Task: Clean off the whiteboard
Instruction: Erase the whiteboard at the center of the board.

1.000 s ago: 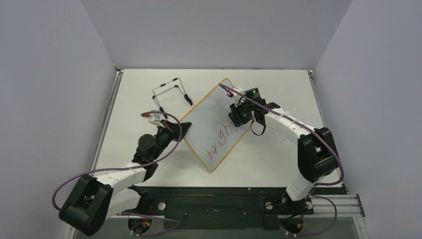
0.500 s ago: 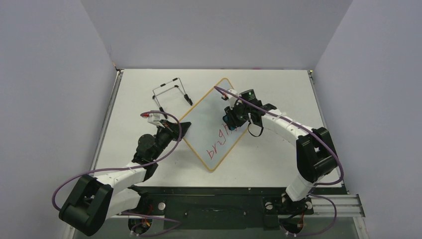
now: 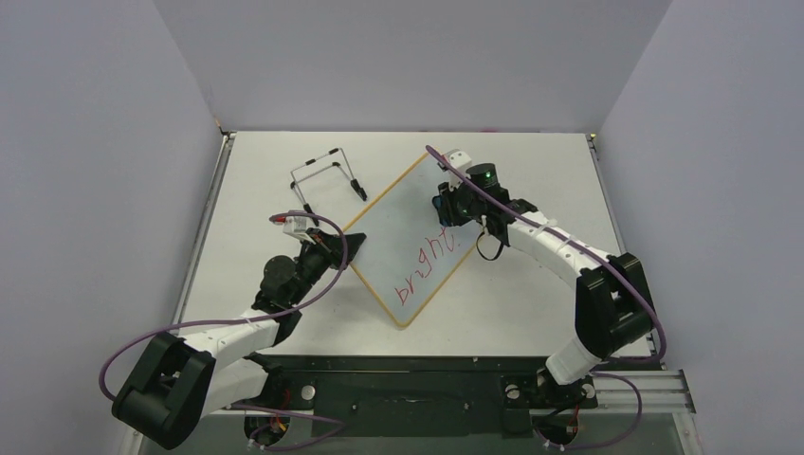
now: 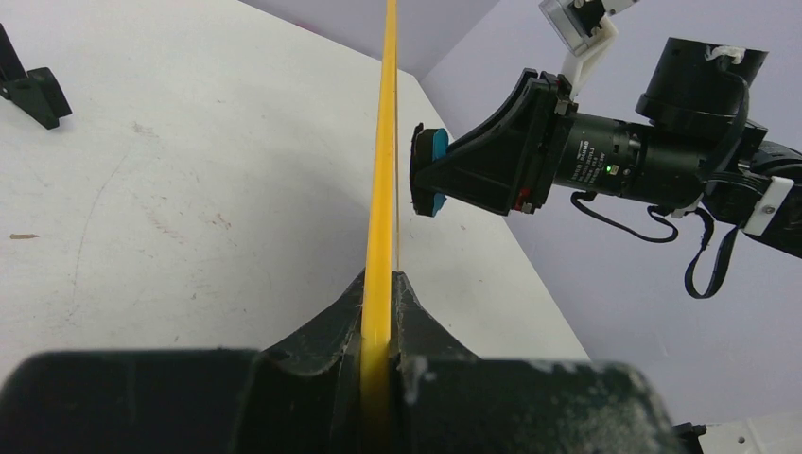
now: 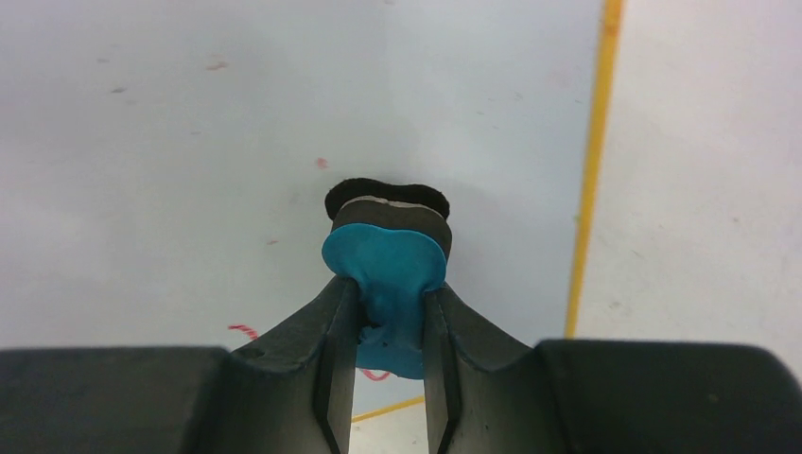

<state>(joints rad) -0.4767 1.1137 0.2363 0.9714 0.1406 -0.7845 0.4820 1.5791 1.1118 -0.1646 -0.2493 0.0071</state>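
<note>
White table (image 3: 265,161) fills the floor of a pale grey walled booth. Held up above it is the glossy white rounded-corner whiteboard (image 3: 393,223) with its thin tan-yellow frame, turned like a diamond between the two arms. Red handwriting (image 3: 427,261) runs across its near right half. The left hand (image 3: 353,242) is clenched on the board's left frame edge, and the left wrist view shows the yellow strip pinched between both fingers. The right hand (image 3: 444,204) hangs over the far right part of the board, beyond the writing, grasping a small blue eraser block (image 5: 388,265) with its dark felt toward the white face. Whether the felt touches, I cannot tell. A thin silver-grey wire stand (image 3: 327,175) sits apart, beyond the board's far left edge.
</note>
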